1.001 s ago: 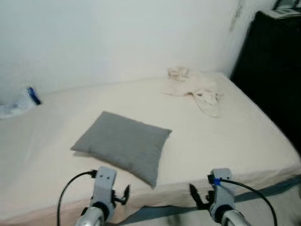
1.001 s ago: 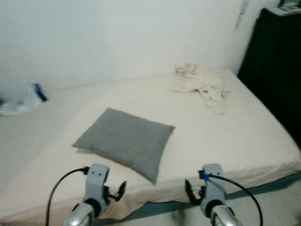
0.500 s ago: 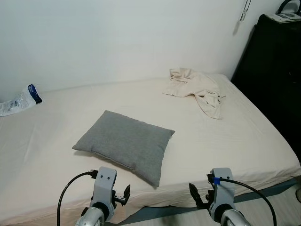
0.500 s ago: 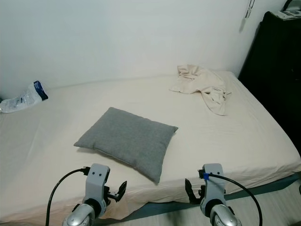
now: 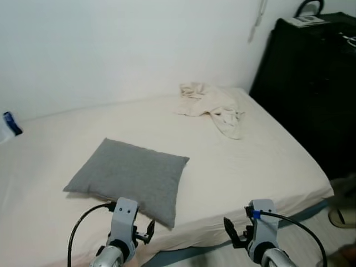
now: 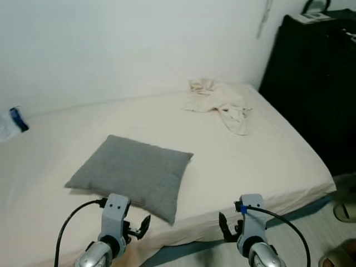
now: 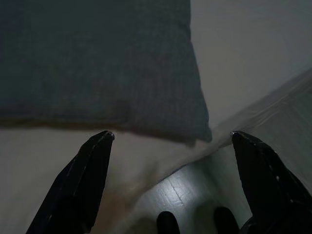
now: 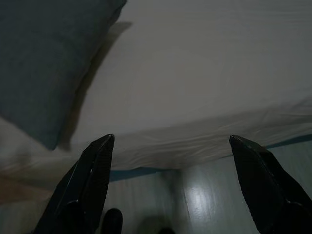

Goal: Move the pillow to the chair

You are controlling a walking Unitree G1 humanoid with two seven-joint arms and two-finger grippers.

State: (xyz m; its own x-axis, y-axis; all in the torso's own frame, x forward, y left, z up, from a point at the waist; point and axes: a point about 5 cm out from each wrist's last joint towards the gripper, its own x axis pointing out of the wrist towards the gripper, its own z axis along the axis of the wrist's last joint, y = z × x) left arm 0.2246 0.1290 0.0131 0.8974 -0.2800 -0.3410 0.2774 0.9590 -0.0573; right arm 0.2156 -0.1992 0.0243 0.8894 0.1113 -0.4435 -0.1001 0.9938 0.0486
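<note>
Grey pillow (image 5: 127,177) on bed (image 5: 261,156), just ahead of left claw (image 7: 170,139), both claws spread wide, empty

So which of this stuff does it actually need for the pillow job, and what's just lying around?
Needed for the job:
- grey pillow on the bed
- left gripper and right gripper, both open and empty

Just lying about:
- crumpled cream cloth
- plastic packet
- black cabinet
- slippers on the floor

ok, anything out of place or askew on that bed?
Yes: the grey pillow lies skewed near the bed's front edge, and a crumpled beige cloth is strewn near the far corner. Nothing spilled or damaged.
</note>
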